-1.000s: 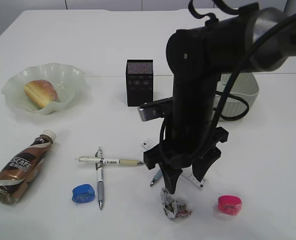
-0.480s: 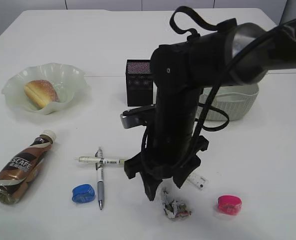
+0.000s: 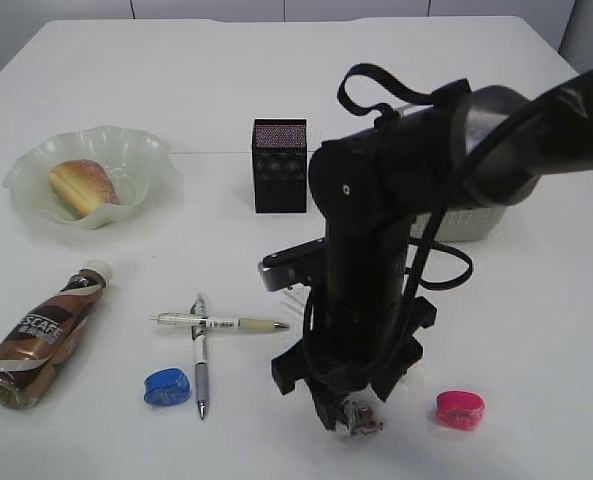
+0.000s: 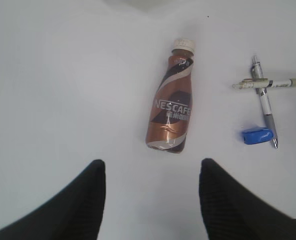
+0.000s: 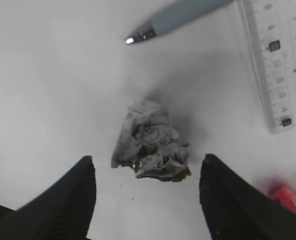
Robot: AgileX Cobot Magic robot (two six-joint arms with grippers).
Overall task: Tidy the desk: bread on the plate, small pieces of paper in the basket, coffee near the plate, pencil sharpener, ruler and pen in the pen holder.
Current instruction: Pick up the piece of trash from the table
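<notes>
The paper ball (image 5: pixel 150 147) lies on the surface (image 5: pixel 48 75) between the wide-open right claw (image 5: pixel 147 200) fingers. Go straight down, squeeze around its middle, and miss the ruler (image 5: pixel 275 60).

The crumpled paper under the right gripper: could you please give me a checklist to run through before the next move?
1. Right gripper open: ok.
2. Crumpled paper between the fingers: ok, roughly centred.
3. Paper not yet gripped: ok, gaps show on both sides.
4. Ruler and pen tip outside the closing path: ok.
5. Pink sharpener clear of the right finger: cannot tell, it lies close.
6. Basket free to receive the paper: cannot tell, mostly hidden by the arm.
</notes>
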